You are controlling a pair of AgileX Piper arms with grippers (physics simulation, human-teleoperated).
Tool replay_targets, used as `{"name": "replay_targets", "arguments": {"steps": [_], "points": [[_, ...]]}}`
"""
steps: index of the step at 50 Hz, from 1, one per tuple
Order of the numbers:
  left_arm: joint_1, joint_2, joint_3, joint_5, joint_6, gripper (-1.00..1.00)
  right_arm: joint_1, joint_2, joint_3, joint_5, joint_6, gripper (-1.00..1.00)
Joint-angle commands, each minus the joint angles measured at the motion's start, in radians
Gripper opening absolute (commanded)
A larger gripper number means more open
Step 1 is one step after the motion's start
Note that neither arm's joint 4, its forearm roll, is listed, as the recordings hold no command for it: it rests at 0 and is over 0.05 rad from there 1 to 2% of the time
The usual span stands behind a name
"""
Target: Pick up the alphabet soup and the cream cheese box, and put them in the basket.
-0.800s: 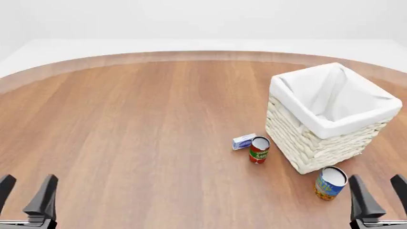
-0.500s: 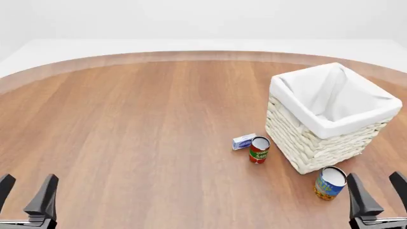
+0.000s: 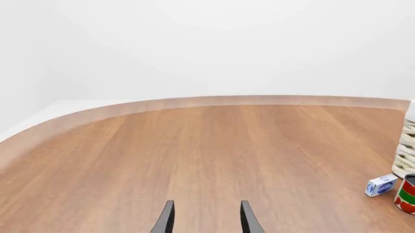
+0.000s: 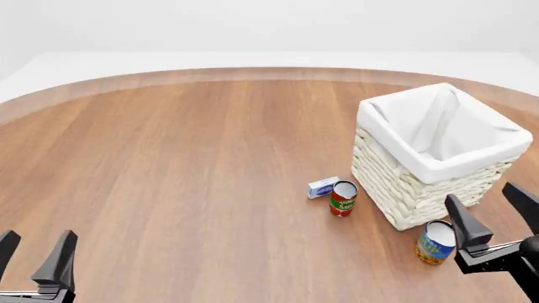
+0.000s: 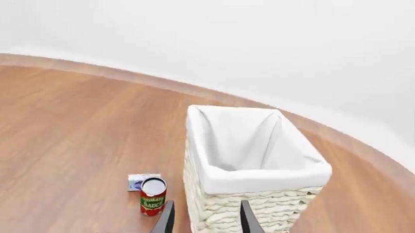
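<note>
Front view: the right pincer (image 4: 493, 208), spread wide, is seen at 3 o'clock of the alphabet soup (image 4: 436, 242); the left pincer (image 4: 34, 251) is also held wide

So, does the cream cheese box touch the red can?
Apart. The left wrist view shows bare table between the box and the red can.

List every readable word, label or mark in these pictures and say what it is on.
"TOMATO": likely the top word on the red-and-green can; the rest is blurred.
Alphabet soup: label print unreadable.
Cream cheese box: blue oval mark, lettering too small.
Basket: none.
</note>
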Motion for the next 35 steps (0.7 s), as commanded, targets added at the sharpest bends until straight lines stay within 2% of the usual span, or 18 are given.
{"name": "replay_targets", "arguments": {"steps": [1,5,15,19,30,35], "points": [[0.000,0.000,0.000,0.000,0.000,1.00,0.041,0.113,-0.098,0.004,-0.084,1.00],[0.000,0.000,0.000,0.000,0.000,1.00,0.044,0.167,-0.135,0.005,-0.073,1.00],[0.000,0.000,0.000,0.000,0.000,1.00,0.067,0.261,-0.245,0.022,-0.166,1.00],[0.000,0.000,0.000,0.000,0.000,1.00,0.119,0.307,-0.280,0.038,-0.208,1.00],[0.000,0.000,0.000,0.000,0.000,1.00,0.166,0.431,-0.369,0.049,-0.240,1.00],[0.000,0.000,0.000,0.000,0.000,1.00,0.219,0.481,-0.405,0.065,-0.286,1.00]]}}
